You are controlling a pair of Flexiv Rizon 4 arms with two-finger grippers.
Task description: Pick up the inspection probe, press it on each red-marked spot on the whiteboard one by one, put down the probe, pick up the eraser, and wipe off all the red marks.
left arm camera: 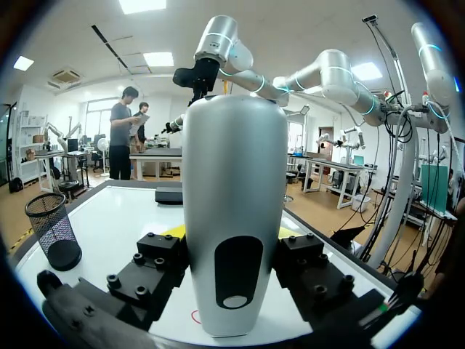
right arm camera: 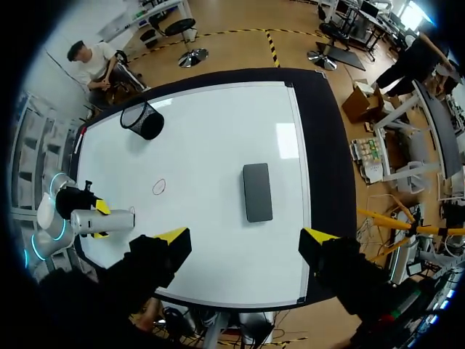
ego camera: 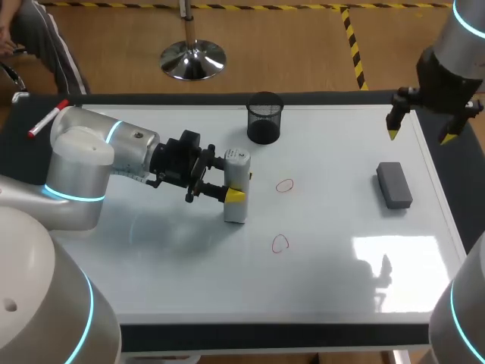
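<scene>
The left fingers (ego camera: pixel 235 196) are closed on the tall white rounded inspection probe (ego camera: pixel 236 214), clamping its body from two sides about mid-height. The probe stands upright over the glossy white whiteboard (ego camera: pixel 341 288), left of the counter's middle; whether its base touches the board I cannot tell. Two small hand-drawn marks lie just to its right: the farther red ring (ego camera: pixel 284 185) toward the counter's far edge and the nearer red ring (ego camera: pixel 280 243) toward its near edge. The step in hand looks to be moving the open right gripper to the eraser, while the left holds the probe still; for a press with the probe, the farther ring seems the handier one. Such a press is best done by raising the probe only enough to clear the board, holding it vertical, centring its base over the ring and coming straight down with a light press. A tilted or sliding touch could smear the ink or shift the probe in the grip. The right fingers (ego camera: pixel 392 135) are spread wide with nothing between them, high over the far right corner and well apart from the dark grey rectangular eraser (ego camera: pixel 394 184) near the right edge. A black mesh cup (ego camera: pixel 264 117) by the far edge stands off that path.
</scene>
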